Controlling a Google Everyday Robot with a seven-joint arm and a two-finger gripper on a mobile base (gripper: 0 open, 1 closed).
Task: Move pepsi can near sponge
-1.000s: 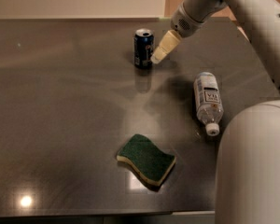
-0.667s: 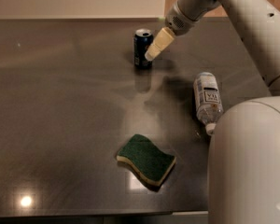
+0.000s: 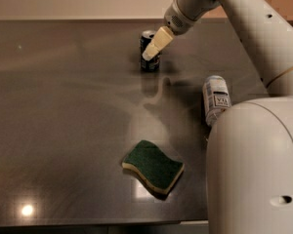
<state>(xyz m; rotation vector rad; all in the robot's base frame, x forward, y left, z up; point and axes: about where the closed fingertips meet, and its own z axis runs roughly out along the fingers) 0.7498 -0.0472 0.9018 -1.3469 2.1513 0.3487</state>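
The pepsi can (image 3: 151, 66), dark blue with a silver top, stands upright at the back middle of the dark table (image 3: 63, 106). My gripper (image 3: 154, 45) reaches down from the upper right and overlaps the can's upper right side, hiding part of it. I cannot tell whether it touches the can. The sponge (image 3: 153, 166), green on top with a pale yellow base, lies flat near the table's front edge, well in front of the can.
A clear plastic bottle with a white label (image 3: 216, 99) lies on its side to the right, between can and sponge. My white arm and body (image 3: 256, 169) fill the right side. The table's front edge runs just below the sponge.
My gripper has moved left, from beside the can's right side to overlapping the can. The can, sponge and bottle have not moved.
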